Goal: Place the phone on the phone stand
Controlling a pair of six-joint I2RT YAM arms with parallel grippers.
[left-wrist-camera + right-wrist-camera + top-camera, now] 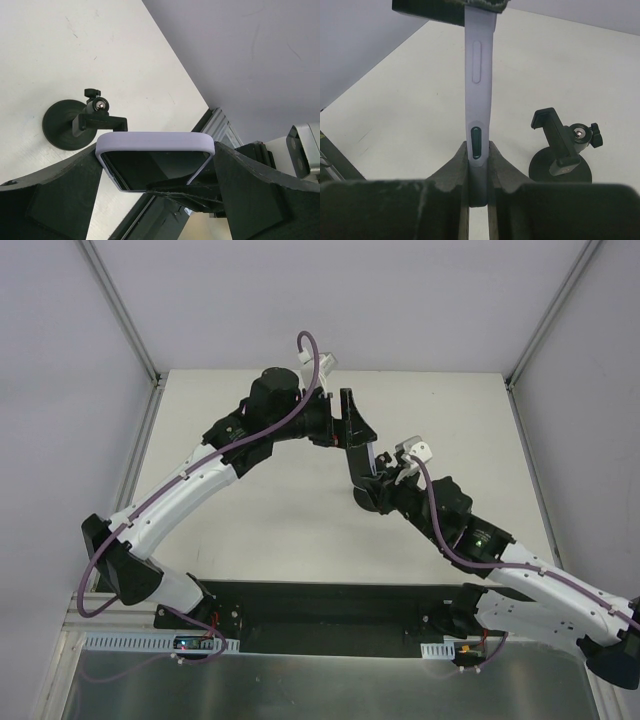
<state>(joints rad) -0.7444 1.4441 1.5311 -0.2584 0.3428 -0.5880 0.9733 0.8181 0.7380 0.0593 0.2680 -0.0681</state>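
Right claw [478, 148] narrowly around phone [479, 95]

The phone [155, 150] shows a glossy black face inside a pale lavender rim. On its edge in the right wrist view, a dark oval button sits in the lavender. The phone stand [80, 122] is matte black all over, with one small silver screw head at its joint. The bench [280, 500] is plain off-white with a few faint dark scuffs. The left gripper [155, 170] and the right gripper [479, 165] both have matte black jaws. The arms [190, 485] are white shells with black joints, and purple cables [318, 365] run along them. The walls [300, 300] are pale grey-lilac.
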